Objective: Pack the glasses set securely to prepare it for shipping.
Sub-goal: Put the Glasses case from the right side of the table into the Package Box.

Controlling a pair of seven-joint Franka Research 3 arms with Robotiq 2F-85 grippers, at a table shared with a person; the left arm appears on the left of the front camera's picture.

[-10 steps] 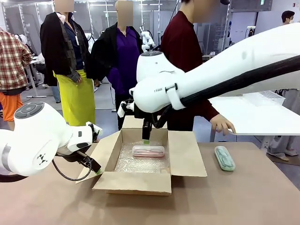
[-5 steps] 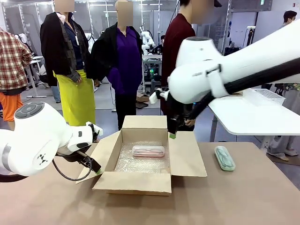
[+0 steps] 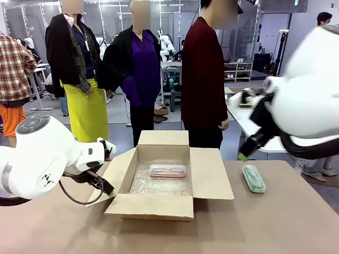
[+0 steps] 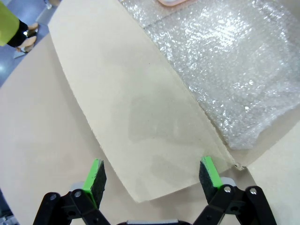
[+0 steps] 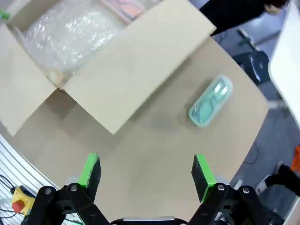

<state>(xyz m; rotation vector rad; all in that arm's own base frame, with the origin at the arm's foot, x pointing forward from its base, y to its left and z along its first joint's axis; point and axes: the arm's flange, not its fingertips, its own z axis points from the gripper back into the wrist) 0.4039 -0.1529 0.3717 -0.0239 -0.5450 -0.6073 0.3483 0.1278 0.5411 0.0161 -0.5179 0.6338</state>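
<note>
1. Brown corrugated cardboard forms the box (image 3: 159,203) in the front view, its flaps spread wide on a matte tan table (image 3: 275,227).
   - Crinkled clear bubble wrap (image 3: 151,185) lines the box floor. The pink case (image 3: 167,170), a glossy oblong with rounded corners, lies flat on it.
   - The mint green case (image 3: 254,178), the same shape, lies on the table to the right of the box and apart from it.
   - The left gripper (image 3: 110,193) sits low by the left flap. The right gripper (image 3: 242,156) hangs above the table, just left of the mint green case.
   - A dark emblem on the left arm's joint is too small to read.
   - A person (image 3: 204,79) in a dark red top stands behind the box.

2. Left wrist view:
   - The left gripper (image 4: 152,174) has its jaws spread wide and holds nothing.
   - The smooth flap (image 4: 131,108) runs its corner in between the green pads, and neither pad presses on it.
   - Shiny bubble wrap (image 4: 225,70) fills the upper right, with a sliver of the pink case (image 4: 176,2) at the top edge.

3. Right wrist view:
   - The right gripper (image 5: 146,171) has its jaws apart, empty, over bare table (image 5: 154,140).
   - The mint green case (image 5: 211,101) lies tilted beyond it, its lid translucent.
   - The box (image 5: 136,65) with its bubble wrap (image 5: 70,28) and pink case (image 5: 126,7) sits at upper left.
   - A small yellow housing with a red button (image 5: 18,201) shows at the bottom left.
</note>
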